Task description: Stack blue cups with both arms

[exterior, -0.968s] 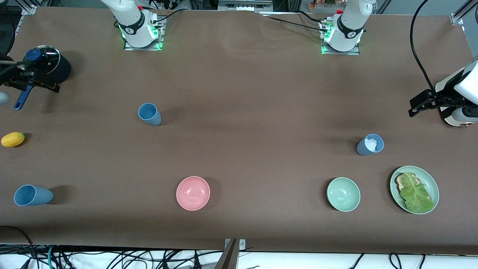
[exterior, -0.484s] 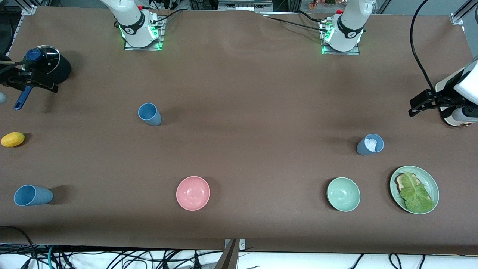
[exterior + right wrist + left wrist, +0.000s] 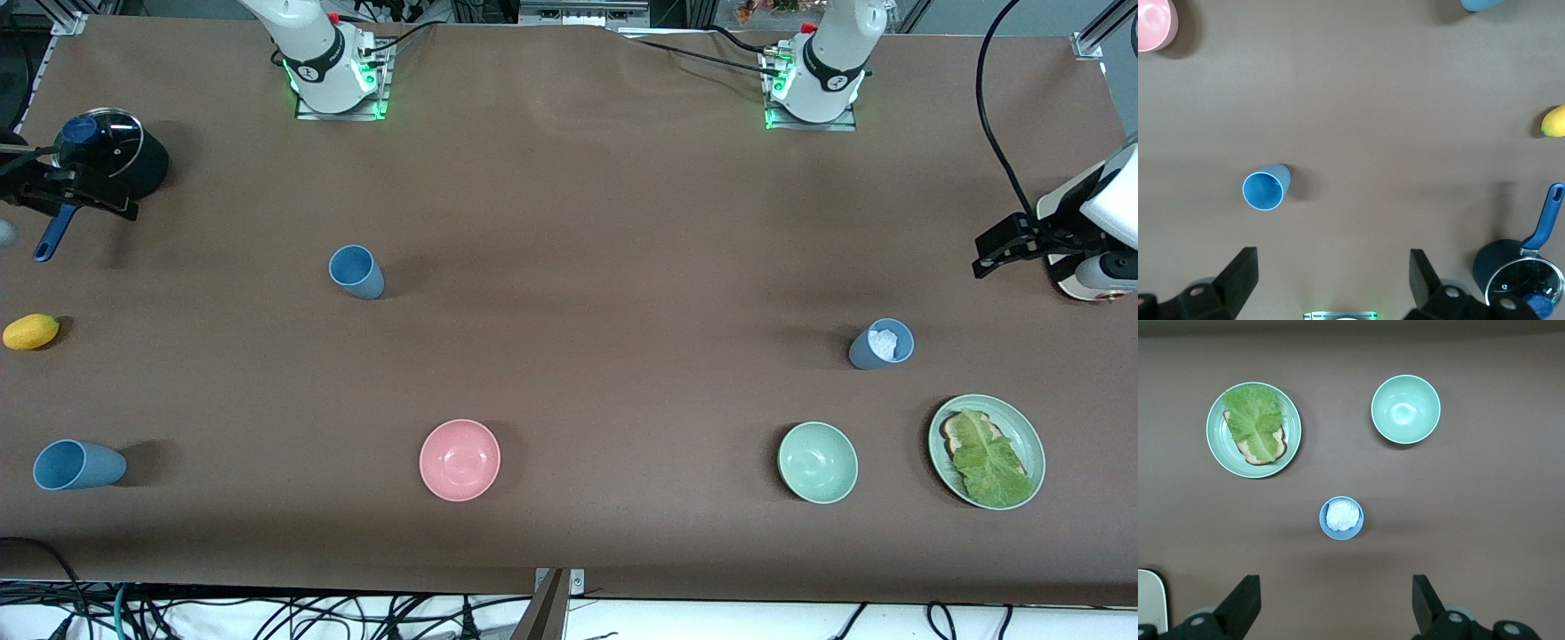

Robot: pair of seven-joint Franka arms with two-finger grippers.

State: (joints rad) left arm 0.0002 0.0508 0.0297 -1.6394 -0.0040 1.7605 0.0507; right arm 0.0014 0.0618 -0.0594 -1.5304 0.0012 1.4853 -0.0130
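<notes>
- Nothing is stacked yet: three blue cups stand well apart on the table [image 3: 587, 222], none touched by a gripper, so I'd say the whole job is left.
- One cup [image 3: 356, 271] stands upright and empty at about 9 o'clock from the table's middle, toward the right arm's end.
- A second cup [image 3: 78, 465] stands at roughly 8 o'clock, near the front edge at that same end; its mouth looks empty.
- The third cup [image 3: 881, 343] sits at about 4 o'clock, toward the left arm's end, with something white and crumpled inside; that may need to come out, or this cup go on top.
- All three are matte, slightly tapered, handleless, plastic-looking.
- The left gripper [image 3: 1335, 603] hangs high over the table near the third cup, jaws spread wide, holding nothing.
- The right gripper [image 3: 1331, 280] hangs high over the table near the pot [image 3: 111, 164], jaws wide apart and empty.
- Around them: a glossy pink bowl [image 3: 460, 460], a green bowl [image 3: 818, 462], a plate [image 3: 1031, 444] with toast and lettuce, a yellow fruit [image 3: 31, 332].
</notes>
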